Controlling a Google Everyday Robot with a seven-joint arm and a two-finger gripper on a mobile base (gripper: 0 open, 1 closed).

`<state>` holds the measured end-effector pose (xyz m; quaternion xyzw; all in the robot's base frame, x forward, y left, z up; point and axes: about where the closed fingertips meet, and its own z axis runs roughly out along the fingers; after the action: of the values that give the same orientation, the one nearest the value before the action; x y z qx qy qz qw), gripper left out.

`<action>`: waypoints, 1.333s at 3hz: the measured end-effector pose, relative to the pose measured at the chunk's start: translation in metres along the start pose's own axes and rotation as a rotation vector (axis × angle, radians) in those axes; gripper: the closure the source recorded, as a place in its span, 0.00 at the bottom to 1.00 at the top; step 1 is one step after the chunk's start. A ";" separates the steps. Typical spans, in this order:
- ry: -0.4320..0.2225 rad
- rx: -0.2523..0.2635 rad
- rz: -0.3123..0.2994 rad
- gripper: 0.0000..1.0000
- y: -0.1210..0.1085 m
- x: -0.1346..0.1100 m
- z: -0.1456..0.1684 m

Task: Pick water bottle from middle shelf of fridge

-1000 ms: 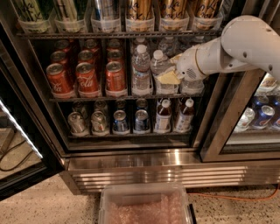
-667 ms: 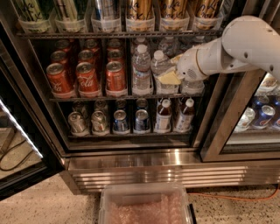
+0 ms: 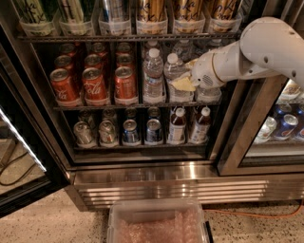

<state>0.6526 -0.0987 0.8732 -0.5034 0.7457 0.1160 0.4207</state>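
Note:
The fridge (image 3: 156,182) stands open, with a steel frame and a dark interior. On its middle shelf (image 3: 102,107), a dark wire rack, clear water bottles with white caps stand right of centre: one (image 3: 153,76) stands free, and a second (image 3: 172,69) is right beside it. My gripper (image 3: 183,82), at the end of the white arm (image 3: 266,47) reaching in from the right, is closed around the second bottle at label height. A third bottle is mostly hidden behind the wrist.
Red cola cans (image 3: 95,83) fill the middle shelf's left. Below are silver and blue cans (image 3: 130,132) and two dark-liquid bottles (image 3: 176,126). Tall cans (image 3: 149,12) line the top shelf. A clear plastic bin (image 3: 156,223) sits on the floor. A closed glass door (image 3: 280,123) is at the right.

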 end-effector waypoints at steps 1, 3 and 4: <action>-0.015 -0.006 -0.024 1.00 0.005 -0.004 -0.008; -0.049 0.026 -0.065 1.00 -0.018 -0.037 -0.021; -0.069 0.039 -0.097 1.00 -0.029 -0.056 -0.024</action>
<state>0.6725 -0.0900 0.9371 -0.5264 0.7077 0.0980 0.4609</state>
